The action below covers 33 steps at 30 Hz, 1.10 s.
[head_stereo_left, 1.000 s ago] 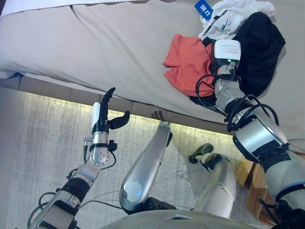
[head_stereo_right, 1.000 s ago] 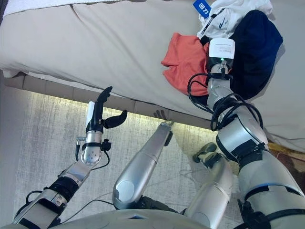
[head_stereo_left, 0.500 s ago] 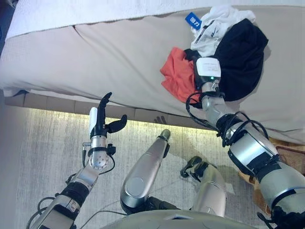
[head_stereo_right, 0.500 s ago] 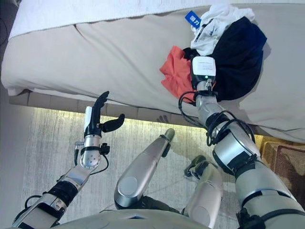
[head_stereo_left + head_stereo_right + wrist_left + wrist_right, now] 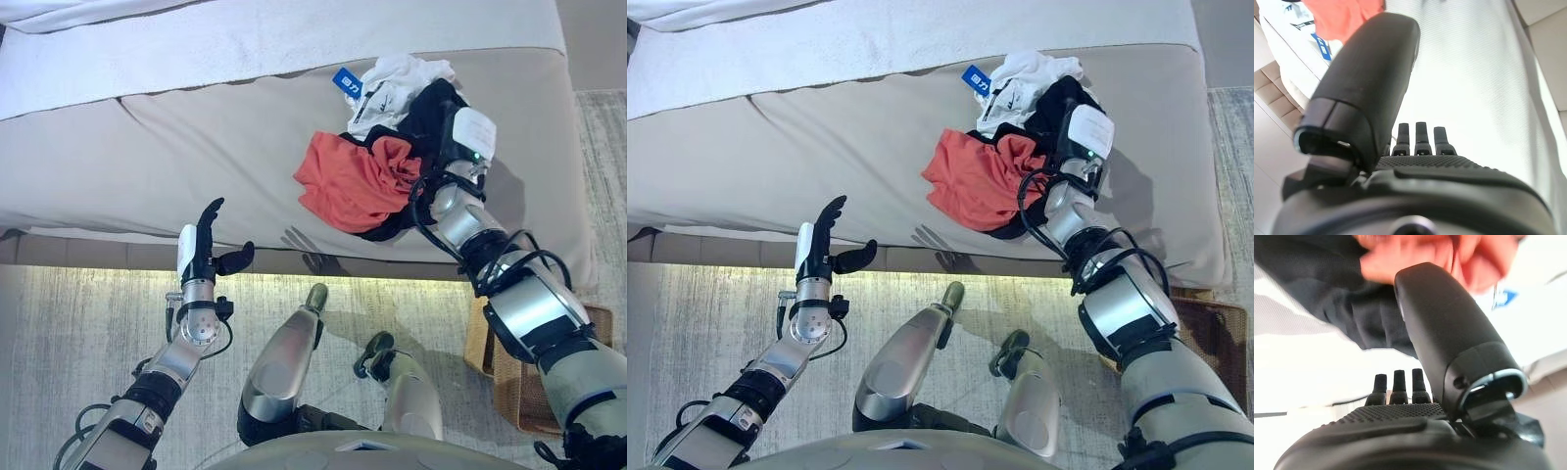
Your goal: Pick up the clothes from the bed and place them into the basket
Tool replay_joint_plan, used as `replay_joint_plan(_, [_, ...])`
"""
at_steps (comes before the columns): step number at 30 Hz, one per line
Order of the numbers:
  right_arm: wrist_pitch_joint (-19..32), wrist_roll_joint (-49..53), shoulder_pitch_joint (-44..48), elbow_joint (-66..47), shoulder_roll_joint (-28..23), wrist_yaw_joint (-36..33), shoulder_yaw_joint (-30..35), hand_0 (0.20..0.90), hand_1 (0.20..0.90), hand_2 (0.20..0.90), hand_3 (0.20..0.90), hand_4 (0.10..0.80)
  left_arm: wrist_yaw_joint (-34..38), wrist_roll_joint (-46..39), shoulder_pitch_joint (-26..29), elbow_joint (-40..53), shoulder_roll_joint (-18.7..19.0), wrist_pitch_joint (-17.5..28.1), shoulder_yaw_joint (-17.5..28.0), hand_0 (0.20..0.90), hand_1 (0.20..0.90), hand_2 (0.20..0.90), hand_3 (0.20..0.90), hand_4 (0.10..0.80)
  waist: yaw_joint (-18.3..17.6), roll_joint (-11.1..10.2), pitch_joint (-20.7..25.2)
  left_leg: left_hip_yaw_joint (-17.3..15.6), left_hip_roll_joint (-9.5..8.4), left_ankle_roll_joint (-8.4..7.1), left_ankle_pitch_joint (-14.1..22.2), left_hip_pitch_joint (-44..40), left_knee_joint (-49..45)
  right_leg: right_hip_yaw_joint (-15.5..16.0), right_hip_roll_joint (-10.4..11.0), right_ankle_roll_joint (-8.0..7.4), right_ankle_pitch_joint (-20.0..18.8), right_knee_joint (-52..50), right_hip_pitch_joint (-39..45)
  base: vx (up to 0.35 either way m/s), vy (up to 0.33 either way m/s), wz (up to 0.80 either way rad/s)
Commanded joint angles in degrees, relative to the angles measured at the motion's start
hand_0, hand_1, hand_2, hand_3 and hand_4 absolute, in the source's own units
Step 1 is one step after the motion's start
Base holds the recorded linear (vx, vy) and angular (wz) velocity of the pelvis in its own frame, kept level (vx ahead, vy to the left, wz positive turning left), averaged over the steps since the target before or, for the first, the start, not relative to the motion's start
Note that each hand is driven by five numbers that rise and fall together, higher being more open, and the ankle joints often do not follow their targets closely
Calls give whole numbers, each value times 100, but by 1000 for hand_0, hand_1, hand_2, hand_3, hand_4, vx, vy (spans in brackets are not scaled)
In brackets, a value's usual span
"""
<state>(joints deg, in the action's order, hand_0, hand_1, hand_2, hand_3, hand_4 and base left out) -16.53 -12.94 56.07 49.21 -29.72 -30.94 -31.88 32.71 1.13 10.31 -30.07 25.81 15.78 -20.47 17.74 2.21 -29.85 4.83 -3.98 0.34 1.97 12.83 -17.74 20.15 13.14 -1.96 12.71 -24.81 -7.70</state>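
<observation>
Reaching into clothes (image 5: 367,176) piled on bed (image 5: 196,147): right hand (image 5: 1415,401) seen open, nothing gripped. Fingers should be closed deep on cloth. Left hand (image 5: 201,250) open, idle. Basket (image 5: 514,387) at right.

The bed (image 5: 196,147) was beige. On it lay an orange shirt (image 5: 343,181), a black garment (image 5: 431,108) and a white top (image 5: 392,78) with a blue tag (image 5: 346,81).

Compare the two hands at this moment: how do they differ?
The left hand is held up off the bed, fingers straight, empty. The right hand is out over the bed at the clothes, its fingers straight, touching the black garment. Both are open and grip nothing.
</observation>
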Motion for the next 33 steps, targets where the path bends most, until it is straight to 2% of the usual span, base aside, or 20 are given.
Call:
replay_joint_plan(1, [239, -56, 209, -468, -175, -394, -76, 900, 900, 900, 900, 800, 141, -72, -204, 236, 160, 191, 195, 900, 900, 900, 900, 800, -43, -150, 794, -212, 419, -55, 263, 99, 54, -52, 185, -21, -546, 511, 191, 50, 7, 3])
replay_joint_plan(8, [359, 76, 150, -830, -136, -68, -120, 900, 900, 900, 900, 800, 26, -75, -245, 286, 184, 186, 288, 900, 900, 900, 900, 800, 20, -111, 756, -129, 363, -62, 307, 89, -15, 72, 244, 0, -511, 501, 321, 31, -8, 7])
replay_joint_plan(9, [422, 127, 106, -880, -87, 66, -137, 900, 900, 900, 900, 800, 0, -63, -295, 300, 189, 189, 324, 900, 900, 900, 900, 800, 49, -114, 744, -109, 365, -98, 427, 10, -35, 29, 239, -36, -404, 464, 391, 40, -7, 3])
replay_joint_plan(10, [458, 128, 63, -933, -41, 207, -143, 900, 900, 900, 900, 800, -28, -48, -322, 317, 192, 199, 351, 900, 900, 900, 900, 800, 51, -100, 751, -104, 349, -67, 296, 57, 10, 102, 256, 0, -523, 522, 381, 56, -8, 1])
replay_joint_plan(15, [453, -43, -228, -1197, 333, 1119, -451, 900, 900, 900, 900, 800, 153, 140, -443, 371, 216, 121, 533, 900, 900, 900, 900, 800, 119, -146, 760, -48, 360, -93, 208, -67, 217, 162, 234, -40, -556, 678, 526, 37, -18, 10])
replay_joint_plan(19, [346, -327, -340, -1304, 584, 1379, -663, 900, 900, 900, 900, 800, 332, 171, -398, 115, 198, 29, 663, 900, 900, 900, 900, 800, 134, -204, 763, -30, 372, -109, 181, -68, 276, 172, 211, -60, -561, 739, 543, 10, -17, 5])
replay_joint_plan(23, [251, -581, -347, -1251, 766, 1568, -820, 900, 900, 900, 900, 800, 344, 146, -346, -71, 178, 43, 801, 900, 900, 900, 900, 800, 186, -243, 714, -9, 380, -126, 168, 0, 265, 207, 199, -68, -550, 753, 526, -8, -22, 2])
replay_joint_plan(32, [302, -1020, -195, -346, 884, 1919, -919, 900, 900, 900, 900, 800, 156, 222, -317, 1, 258, 137, 755, 900, 900, 900, 900, 800, 334, -251, 631, 33, 361, -140, 133, 86, 286, 287, 184, -92, -598, 812, 518, -11, -28, 3])
replay_joint_plan(33, [228, -1144, -186, -230, 893, 1988, -934, 900, 900, 900, 900, 800, 142, 205, -296, 11, 286, 167, 743, 900, 900, 900, 900, 800, 361, -256, 602, 36, 371, -171, 256, 50, 235, 238, 184, -129, -489, 739, 532, 42, -44, 2])
